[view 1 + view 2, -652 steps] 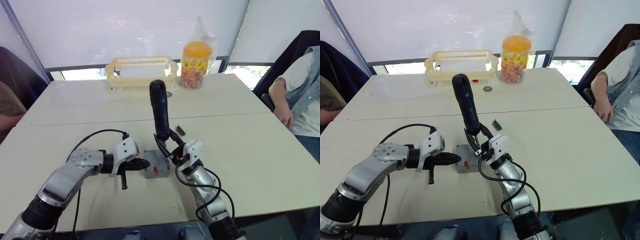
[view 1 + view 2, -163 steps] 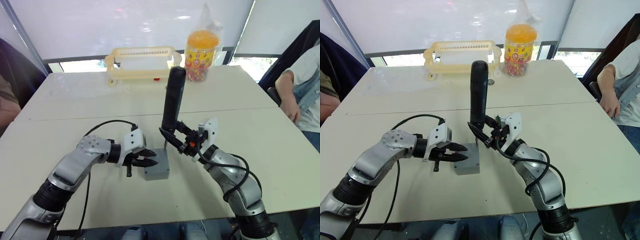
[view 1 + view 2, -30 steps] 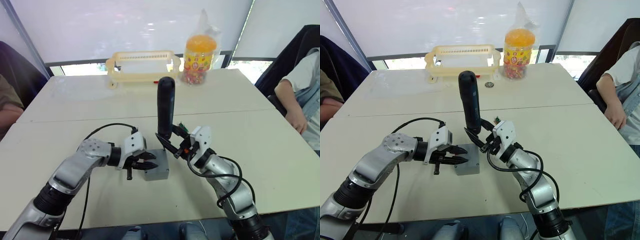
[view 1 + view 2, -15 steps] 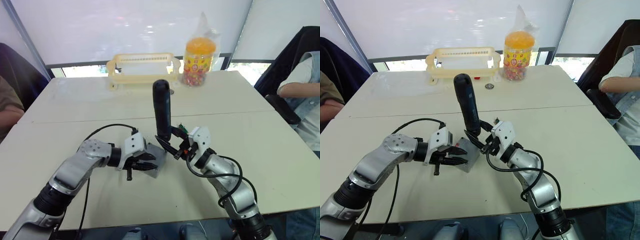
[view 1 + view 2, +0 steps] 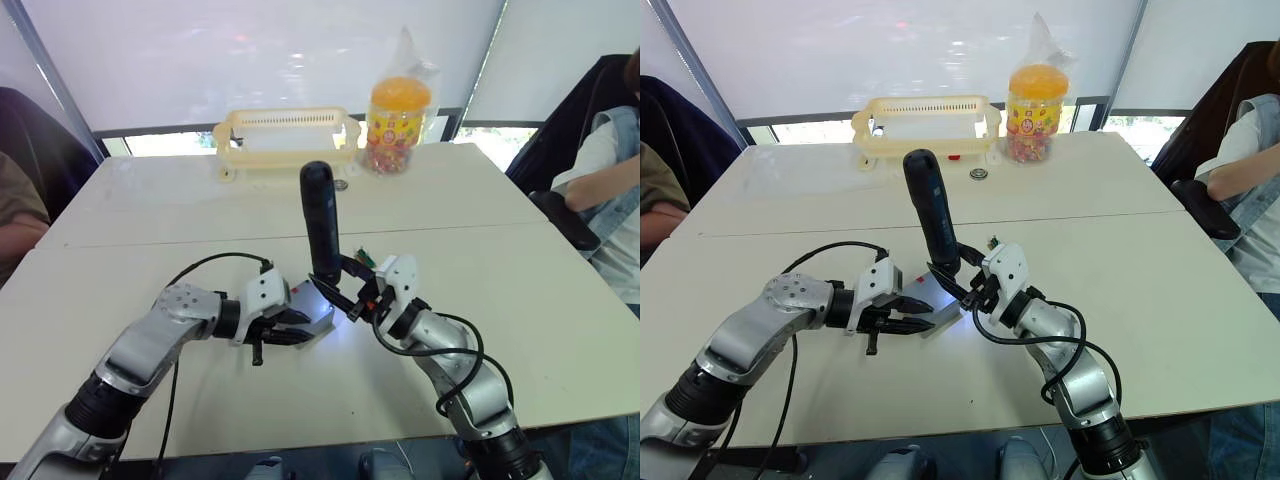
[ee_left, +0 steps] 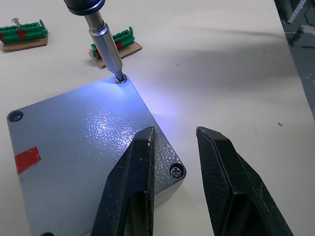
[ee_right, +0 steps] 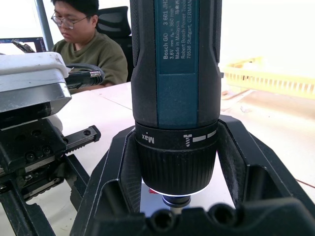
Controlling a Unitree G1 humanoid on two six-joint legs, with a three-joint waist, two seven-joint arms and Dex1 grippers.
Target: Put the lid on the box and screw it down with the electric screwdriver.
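The grey lid (image 6: 83,142) lies on the grey box (image 5: 321,327) on the table; a red mark is on its top and a screw head sits in its near corner. My right gripper (image 5: 345,290) is shut on the electric screwdriver (image 5: 320,225), which stands nearly upright. Its metal bit (image 6: 106,46) sits in a corner hole of the lid, and a bluish light falls on the lid there. My left gripper (image 6: 174,135) is open at the box's left side, one finger (image 6: 140,167) over the lid's edge, the other beside the box.
Two small green terminal pieces (image 6: 22,37) (image 6: 118,42) lie just beyond the box. A yellow basket (image 5: 285,135) and a candy jar (image 5: 398,115) stand at the table's far edge. A person (image 5: 610,170) sits at the right, another (image 5: 15,215) at the left.
The screwdriver has leaned slightly left and its light now shines on the lid. The box has shifted a little farther from me. The person on the right has raised an arm.
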